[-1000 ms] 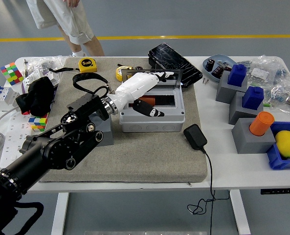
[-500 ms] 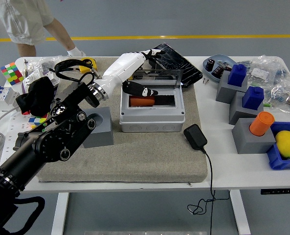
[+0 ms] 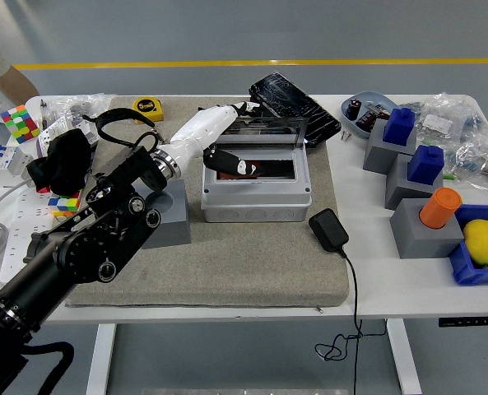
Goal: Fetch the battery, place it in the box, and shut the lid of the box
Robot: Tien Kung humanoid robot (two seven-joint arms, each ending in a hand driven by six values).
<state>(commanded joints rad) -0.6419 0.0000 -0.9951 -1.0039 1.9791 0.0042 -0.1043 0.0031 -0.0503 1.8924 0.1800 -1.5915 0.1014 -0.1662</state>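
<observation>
Battery lies inside the grey box, mostly hidden by the left hand; only an orange strip shows. The fingers hang released, grasping nothing. The clear lid stands upright, hard to make out.

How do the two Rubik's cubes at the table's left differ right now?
The far cube sits in plain view near the table's left edge with a face of mixed colours showing; the near cube lies lower down, partly hidden beside the black cloth and the left arm. Both are multicoloured and untouched.
</observation>
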